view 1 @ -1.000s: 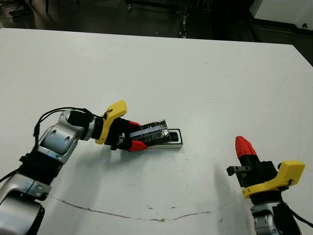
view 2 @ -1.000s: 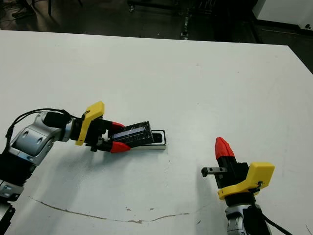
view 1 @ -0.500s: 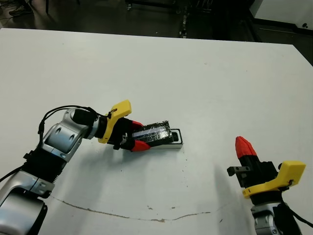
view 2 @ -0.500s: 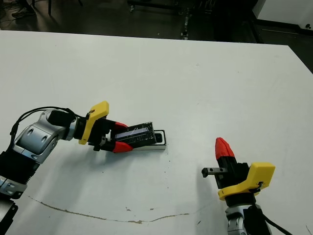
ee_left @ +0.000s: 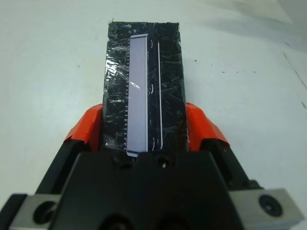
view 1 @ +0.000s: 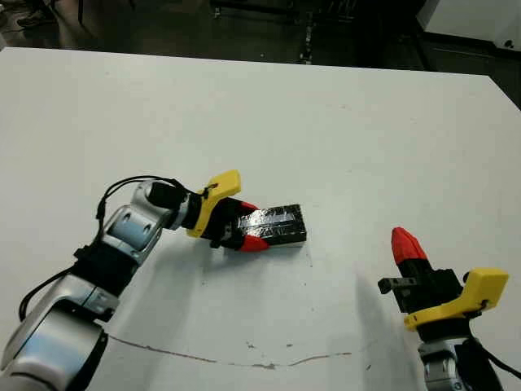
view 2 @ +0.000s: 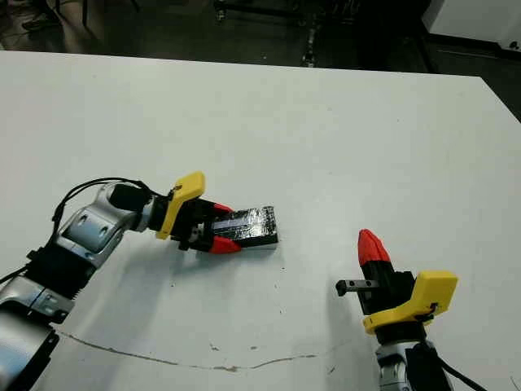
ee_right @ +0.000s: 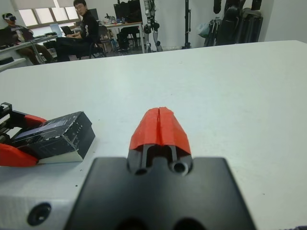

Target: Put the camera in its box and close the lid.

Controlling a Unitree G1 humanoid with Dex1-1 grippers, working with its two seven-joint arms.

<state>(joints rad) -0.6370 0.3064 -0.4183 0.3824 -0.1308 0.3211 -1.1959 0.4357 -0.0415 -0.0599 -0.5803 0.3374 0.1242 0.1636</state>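
The glossy black lid (view 1: 281, 221) lies flat on top of the box, whose white side (ee_right: 60, 156) shows just beneath it in the right wrist view. My left gripper (view 1: 251, 226) is shut on the lid's near end, one red finger (ee_left: 86, 132) against each long edge. The lid's crinkly face (ee_left: 144, 72) carries a pale bluish printed strip. The camera is hidden. My right gripper (view 1: 403, 244) is shut with nothing in it and stands off to the right of the box, near the table's front.
The white table (view 1: 342, 138) stretches bare behind and to the right of the box. A thin dark line (view 1: 203, 356) runs across the table near its front edge. People sit at desks (ee_right: 81, 28) beyond the far side.
My left gripper has moved right and lowered the lid from a tilt to flat on the box, covering the open end that showed before. The right arm has not moved.
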